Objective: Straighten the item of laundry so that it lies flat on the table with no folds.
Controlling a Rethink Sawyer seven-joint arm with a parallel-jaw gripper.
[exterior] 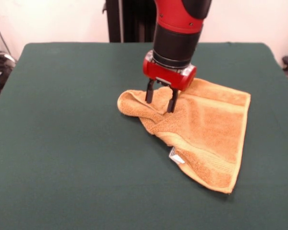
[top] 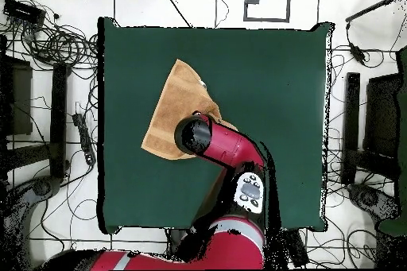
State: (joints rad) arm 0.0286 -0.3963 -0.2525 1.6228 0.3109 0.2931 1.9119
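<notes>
The item of laundry (exterior: 206, 129) is an orange-yellow terry towel lying right of centre on the green table (exterior: 67, 143). Its right part lies flat with border bands showing. Its left corner is rolled into a bunched fold (exterior: 132, 103). A small white tag (exterior: 175, 155) sticks out at the near edge. My gripper (exterior: 160, 101) hangs over the folded left part, open, with both dark fingertips just above the cloth and nothing held between them. In the overhead view the towel (top: 171, 113) shows left of the arm, which hides the gripper and the towel's fold.
The table (top: 270, 85) spreads wide around the towel on all sides. Cables and dark equipment (top: 48, 45) lie on the floor beyond its edges. The arm's red links (top: 238, 156) cross the table's near side in the overhead view.
</notes>
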